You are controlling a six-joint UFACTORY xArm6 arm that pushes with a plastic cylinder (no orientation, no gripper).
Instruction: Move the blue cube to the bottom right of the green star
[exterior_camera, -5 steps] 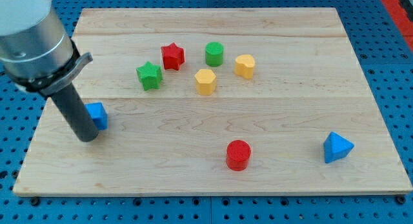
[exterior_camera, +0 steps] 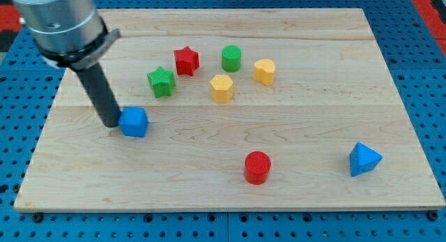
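- My tip [exterior_camera: 113, 123] touches the blue cube's [exterior_camera: 134, 121] left side.
- No claw shows, only the rod, so its state cannot be told.
- The blue cube lies near and left of the green star [exterior_camera: 161, 81], apart from it.
- The board [exterior_camera: 313, 123] also holds a red cylinder [exterior_camera: 257, 167].

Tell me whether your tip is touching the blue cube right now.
Touching. In the camera view, my tip sits flush against the left face of the blue cube, with no board showing between them.
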